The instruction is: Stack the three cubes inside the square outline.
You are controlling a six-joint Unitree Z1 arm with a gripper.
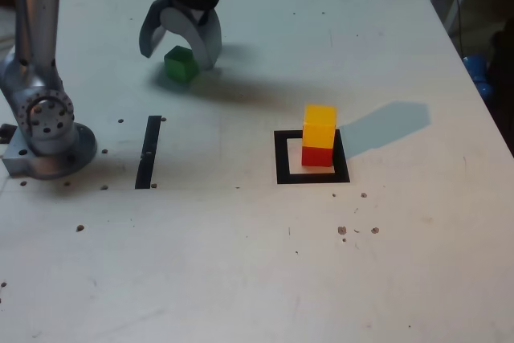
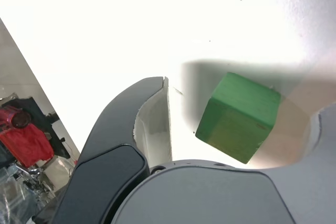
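Pincer (image 1: 181,47) open around green cube (image 1: 181,64).

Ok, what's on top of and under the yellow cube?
Nothing sits on top of the yellow cube. Directly under it is the red cube, inside the square outline. The red cube's top face is covered, as is its footprint.

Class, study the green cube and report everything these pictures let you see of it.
The green cube is a small, plain block with flat faces and fairly crisp edges, in one solid green; its material could be painted wood or plastic, I can't tell. Some faces look darker than others. It appears whole, and sits on the white table between the open jaws of the gripper, with a gap on one side; contact on the other is unclear. It lies outside the square outline.
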